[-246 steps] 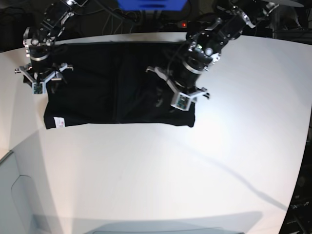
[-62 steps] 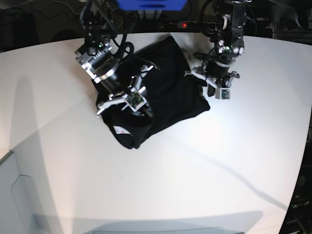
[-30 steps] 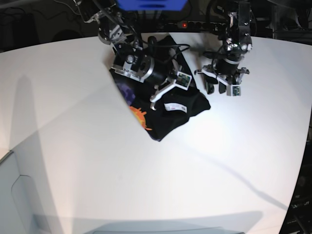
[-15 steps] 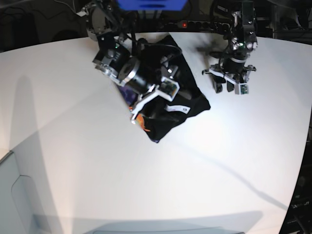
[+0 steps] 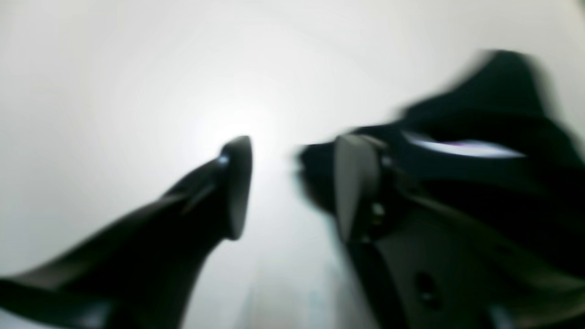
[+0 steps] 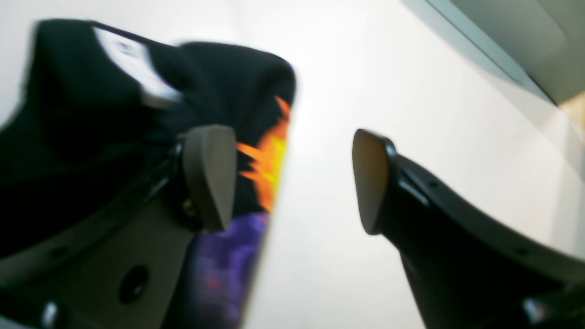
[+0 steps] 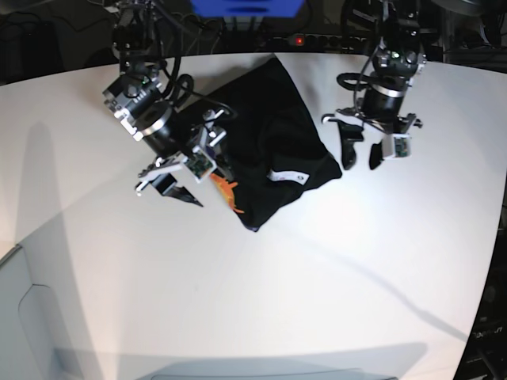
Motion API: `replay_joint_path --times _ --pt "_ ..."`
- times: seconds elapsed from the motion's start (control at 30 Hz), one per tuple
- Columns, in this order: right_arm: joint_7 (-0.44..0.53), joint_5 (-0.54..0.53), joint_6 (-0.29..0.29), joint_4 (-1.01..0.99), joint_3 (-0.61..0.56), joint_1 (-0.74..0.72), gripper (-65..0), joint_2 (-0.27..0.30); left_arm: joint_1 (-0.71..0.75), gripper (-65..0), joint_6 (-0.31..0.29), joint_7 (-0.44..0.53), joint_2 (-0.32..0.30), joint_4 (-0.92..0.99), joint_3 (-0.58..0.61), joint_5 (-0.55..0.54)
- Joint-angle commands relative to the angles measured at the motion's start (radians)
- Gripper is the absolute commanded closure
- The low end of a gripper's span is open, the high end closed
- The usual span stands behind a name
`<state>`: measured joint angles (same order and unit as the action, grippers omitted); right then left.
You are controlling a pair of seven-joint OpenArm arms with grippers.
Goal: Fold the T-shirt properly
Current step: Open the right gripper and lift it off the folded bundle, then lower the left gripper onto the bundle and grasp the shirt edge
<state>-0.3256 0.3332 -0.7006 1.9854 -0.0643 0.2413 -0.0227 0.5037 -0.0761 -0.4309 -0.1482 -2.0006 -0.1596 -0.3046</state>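
Observation:
The black T-shirt [image 7: 273,131] lies folded into a rough diamond on the white table [image 7: 317,277]. Its white tag [image 7: 287,176] faces up and the orange graphic [image 7: 226,190] shows at its left edge. My right gripper [image 7: 186,182] is open and empty at that left edge. In the right wrist view [image 6: 290,178] one finger is over the shirt [image 6: 91,137], beside the orange graphic [image 6: 269,155]. My left gripper [image 7: 360,154] is open and empty just right of the shirt's right corner. It also shows in the left wrist view [image 5: 292,183], with the shirt [image 5: 480,132] behind the right finger.
A grey bin [image 7: 24,317] stands at the table's front left corner and shows in the right wrist view [image 6: 525,36]. A blue box [image 7: 245,6] and cables lie beyond the far edge. The table's front half is bare white.
My right gripper has let go of the shirt and drawn back left to its edge. The shirt went from spread flat to folded. My left gripper has moved to the right, beside the right corner.

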Motion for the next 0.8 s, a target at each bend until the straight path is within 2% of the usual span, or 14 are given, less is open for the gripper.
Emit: replay_joint_path --times 0.0,0.13,0.27,0.5,0.77 --pt "0.027 -0.019 0.002 0.019 0.011 -0.010 -40.6 -0.006 0.005 -35.6 -0.003 0.020 -0.003 -0.016 0.019 -0.001" --pt "0.027 -0.019 0.002 0.019 0.065 -0.012 -40.6 -0.006 0.005 -50.4 -0.004 0.020 -0.014 -0.016 0.139 0.000" --pt "0.026 -0.019 0.002 0.018 0.080 -0.012 -40.6 -0.006 -0.001 -59.0 -0.006 0.022 -0.015 -0.018 0.229 0.000" --pt "0.023 -0.019 0.002 0.018 0.090 -0.012 -40.6 -0.006 -0.047 -59.7 0.002 0.016 -0.015 -0.002 0.323 0.002" --pt "0.021 -0.019 0.002 0.018 0.090 -0.012 -40.7 -0.004 -0.078 -59.7 0.002 0.014 -0.014 0.008 0.332 0.002"
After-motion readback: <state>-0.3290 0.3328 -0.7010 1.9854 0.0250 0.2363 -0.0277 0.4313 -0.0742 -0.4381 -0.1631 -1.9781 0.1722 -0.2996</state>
